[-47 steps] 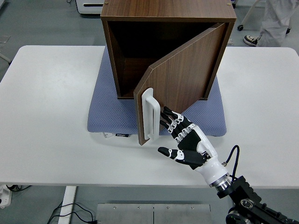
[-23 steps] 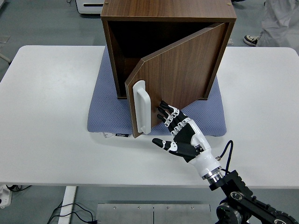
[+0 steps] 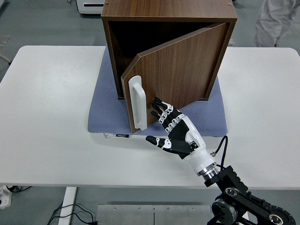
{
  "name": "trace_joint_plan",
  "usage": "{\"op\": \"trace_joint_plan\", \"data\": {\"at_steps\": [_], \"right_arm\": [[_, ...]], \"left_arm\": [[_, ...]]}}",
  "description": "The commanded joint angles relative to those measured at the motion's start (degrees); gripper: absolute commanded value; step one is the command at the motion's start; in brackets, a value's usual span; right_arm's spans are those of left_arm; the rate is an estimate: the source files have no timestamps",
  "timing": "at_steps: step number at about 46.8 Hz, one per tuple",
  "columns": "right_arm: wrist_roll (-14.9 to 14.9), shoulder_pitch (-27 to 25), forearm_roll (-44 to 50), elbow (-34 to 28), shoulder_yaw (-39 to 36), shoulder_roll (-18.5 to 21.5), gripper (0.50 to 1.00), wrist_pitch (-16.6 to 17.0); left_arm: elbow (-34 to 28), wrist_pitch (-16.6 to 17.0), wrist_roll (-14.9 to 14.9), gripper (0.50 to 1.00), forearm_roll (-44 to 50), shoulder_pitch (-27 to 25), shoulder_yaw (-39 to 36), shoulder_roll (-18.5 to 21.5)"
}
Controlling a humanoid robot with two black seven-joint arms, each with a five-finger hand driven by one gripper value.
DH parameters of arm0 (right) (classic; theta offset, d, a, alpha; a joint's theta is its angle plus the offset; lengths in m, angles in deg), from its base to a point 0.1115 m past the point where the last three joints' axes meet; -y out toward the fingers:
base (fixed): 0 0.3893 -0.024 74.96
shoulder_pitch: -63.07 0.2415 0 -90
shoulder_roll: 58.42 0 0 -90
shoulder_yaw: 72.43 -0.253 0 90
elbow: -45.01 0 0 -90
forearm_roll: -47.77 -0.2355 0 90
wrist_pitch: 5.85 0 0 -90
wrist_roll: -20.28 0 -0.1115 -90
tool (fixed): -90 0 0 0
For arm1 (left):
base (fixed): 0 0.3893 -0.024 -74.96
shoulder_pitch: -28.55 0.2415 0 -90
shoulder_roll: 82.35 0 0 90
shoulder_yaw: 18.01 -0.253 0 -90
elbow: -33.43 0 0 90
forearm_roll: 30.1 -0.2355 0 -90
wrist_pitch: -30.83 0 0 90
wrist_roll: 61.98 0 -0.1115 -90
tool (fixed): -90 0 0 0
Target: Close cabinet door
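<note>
A dark brown wooden box cabinet (image 3: 140,11) stands in the upper middle of the frame on a blue-grey textured mat (image 3: 105,110), which lies on the white table (image 3: 47,117). Its wood-grain door (image 3: 178,70), hinged on the right side, stands partly open and swings out toward the lower centre, leaving the dark inside of the cabinet visible at upper left of the opening. A white vertical bar handle (image 3: 137,104) sits on the door's free edge. The right hand (image 3: 176,136), black and white, enters from the lower right with its fingers (image 3: 161,111) stretched out flat and holding nothing; the fingertips lie against the door's outer face just right of the handle, the thumb pointing left over the table. A person's light trouser legs (image 3: 274,21) show at the upper right corner
</note>
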Motion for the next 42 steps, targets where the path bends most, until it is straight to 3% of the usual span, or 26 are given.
{"op": "trace_joint_plan", "data": {"at_steps": [1,42], "right_arm": [[-0.1,0.5,-0.1,-0.9,0.2,0.0,1.0,0.0],[-3.0,10.2,-10.5,-9.9,1.9,-0.3,1.0,0.0]], "left_arm": [[0.0,0.0,0.0,1.0,0.0,0.0,0.0,0.0],[0.0,0.0,0.0,1.0,0.0,0.0,0.0,0.0]]}}
